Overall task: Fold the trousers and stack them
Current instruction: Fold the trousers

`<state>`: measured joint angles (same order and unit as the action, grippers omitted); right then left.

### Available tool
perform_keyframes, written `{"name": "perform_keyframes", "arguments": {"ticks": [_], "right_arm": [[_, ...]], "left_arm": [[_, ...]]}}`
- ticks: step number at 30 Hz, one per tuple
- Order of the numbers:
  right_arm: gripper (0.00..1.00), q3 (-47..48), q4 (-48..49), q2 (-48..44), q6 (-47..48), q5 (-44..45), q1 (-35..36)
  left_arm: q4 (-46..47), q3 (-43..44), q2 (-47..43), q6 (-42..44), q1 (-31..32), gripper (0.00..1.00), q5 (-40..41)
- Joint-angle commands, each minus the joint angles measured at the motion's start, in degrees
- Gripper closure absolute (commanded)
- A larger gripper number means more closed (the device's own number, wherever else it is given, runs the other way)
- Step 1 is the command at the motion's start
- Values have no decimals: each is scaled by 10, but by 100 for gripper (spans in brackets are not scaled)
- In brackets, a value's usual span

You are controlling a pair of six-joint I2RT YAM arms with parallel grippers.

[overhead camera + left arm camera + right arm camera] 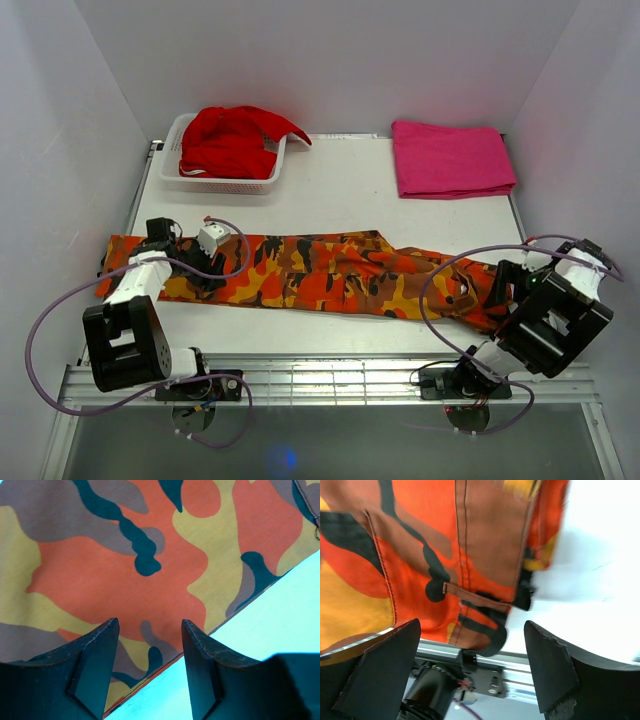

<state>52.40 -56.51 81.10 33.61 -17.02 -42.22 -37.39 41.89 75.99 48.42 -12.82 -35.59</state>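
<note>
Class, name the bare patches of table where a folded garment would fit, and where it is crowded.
Free: the table between the basket and the pink cloth, down to the trousers. Crowded: the near strip, with trousers, left arm, right arm.

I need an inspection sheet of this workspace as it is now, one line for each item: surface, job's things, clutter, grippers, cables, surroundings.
Surface: white table, with a metal rail along its near edge.
Job's things: trousers stretched out left to right, not yet folded short, waistband end at the right.
Clutter: red garment in a white basket, far left; folded pink cloth, far right.
Grippers: left gripper open above the trousers' near edge; right gripper open by the waistband.
Cables: a purple cable loops from each arm; both pass over the trousers.
Surroundings: plain white walls; grey floor in front of the table.
</note>
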Motion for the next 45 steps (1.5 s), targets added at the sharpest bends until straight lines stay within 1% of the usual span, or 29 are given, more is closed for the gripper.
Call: {"name": "perform_keyframes", "arguments": {"ticks": [1,4,7,11,16,20,22,25,26,28,29,31,32,34,35,37,38,41,45], "right_arm": [[11,-40,-4,20,-35,-6,-6],[10,-36,-2,62,-37,-16,-11],[9,-39,3,99,-42,-6,-24],[11,-45,3,142,-43,-2,-36],[15,-43,-11,182,-21,-39,-37],[15,-10,-28,182,1,-70,-38],[16,20,-15,173,5,-58,-38],[15,17,21,164,12,-48,-38],[16,16,27,165,13,-47,-38],[20,17,31,179,11,-54,-38],[29,17,32,180,11,-55,-38],[43,17,31,169,20,-62,-40],[52,17,29,162,23,-64,-42],[62,23,12,138,37,-71,-45],[72,28,4,131,43,-73,-46],[83,33,-11,109,52,-76,-47],[92,42,-17,103,54,-74,-47],[92,67,-41,86,59,-72,-47],[92,121,-69,78,60,-111,-45]], "left_arm": [[20,2,1,-25,12,36,-1],[21,8,7,-40,17,36,-4],[27,7,10,-49,19,36,-4],[37,5,18,-54,24,36,3],[52,2,27,-61,25,36,3],[58,4,35,-69,27,36,3],[58,6,38,-68,28,36,4],[63,6,44,-61,27,36,11],[64,6,48,-61,27,36,12],[71,6,53,-67,27,36,14],[73,5,60,-68,27,36,15],[81,1,70,-69,27,36,25],[86,-4,73,-69,28,37,30],[97,-7,83,-67,28,37,47],[102,-8,86,-67,27,38,52],[109,-9,100,-70,28,38,61],[112,-7,105,-75,28,40,65],[115,-3,125,-79,27,44,83],[122,-8,142,-76,28,55,108]]}}
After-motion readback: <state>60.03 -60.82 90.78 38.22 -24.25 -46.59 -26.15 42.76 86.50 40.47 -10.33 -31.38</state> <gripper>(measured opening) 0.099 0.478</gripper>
